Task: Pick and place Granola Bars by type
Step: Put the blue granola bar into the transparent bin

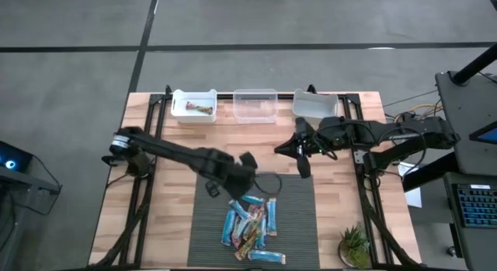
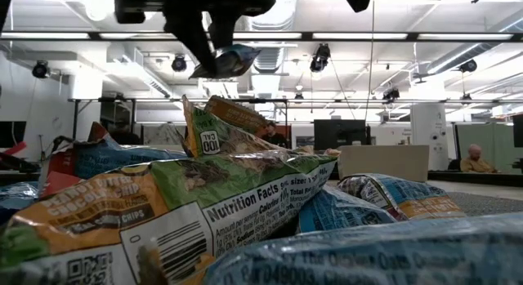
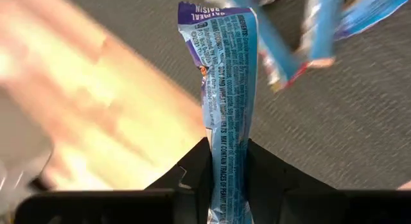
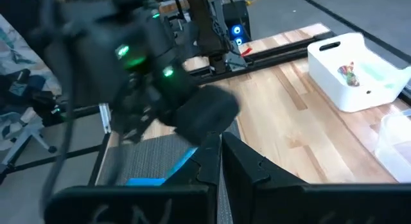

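Closest to the low camera, a green-and-orange foil granola bar wrapper reads "Nutrition Facts" and "100 CAL". Above that heap, the left pincer is clenched on a slim blue foil bar, lifted clear of the dark ribbed mat; only the wrist view shows "RAISIN" printed on it. The right pincer hangs closed and empty beyond the pile, near the white bin.

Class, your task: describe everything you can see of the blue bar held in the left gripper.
The blue bar is slim, in a shiny crinkled foil wrapper, light blue with a purple end and small print along its length. The left gripper is shut on one end, both dark fingers pressing its sides. It hangs lifted clear above the grey mat, near the pile of bars.
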`<act>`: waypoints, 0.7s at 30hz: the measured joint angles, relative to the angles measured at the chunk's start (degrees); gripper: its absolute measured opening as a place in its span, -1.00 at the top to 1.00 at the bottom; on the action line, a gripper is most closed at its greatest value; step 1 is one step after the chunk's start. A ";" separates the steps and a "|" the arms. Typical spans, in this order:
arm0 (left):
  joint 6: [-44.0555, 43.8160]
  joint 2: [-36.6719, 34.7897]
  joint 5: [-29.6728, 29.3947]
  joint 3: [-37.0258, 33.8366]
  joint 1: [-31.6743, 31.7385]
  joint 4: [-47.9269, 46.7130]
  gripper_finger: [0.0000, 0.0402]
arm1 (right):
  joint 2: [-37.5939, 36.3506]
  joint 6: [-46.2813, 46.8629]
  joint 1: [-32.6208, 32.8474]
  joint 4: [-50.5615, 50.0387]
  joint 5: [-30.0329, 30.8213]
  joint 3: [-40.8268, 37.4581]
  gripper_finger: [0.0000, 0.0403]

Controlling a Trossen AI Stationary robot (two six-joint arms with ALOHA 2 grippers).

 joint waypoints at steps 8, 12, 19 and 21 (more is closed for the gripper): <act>-0.88 -5.14 -1.03 0.15 8.55 -0.22 0.69 | -3.34 -1.05 0.00 -1.10 0.02 0.00 0.96; -0.98 -6.91 -1.33 0.22 13.48 -0.11 0.69 | -5.43 -1.52 0.02 -2.01 0.02 0.00 0.96; -1.60 -8.22 -1.73 0.22 22.17 2.50 0.69 | -8.41 -2.48 0.00 -3.34 0.05 0.00 0.96; -1.60 -8.26 -1.71 0.22 24.28 2.88 0.69 | -9.02 -2.81 0.00 -3.90 0.39 0.00 0.96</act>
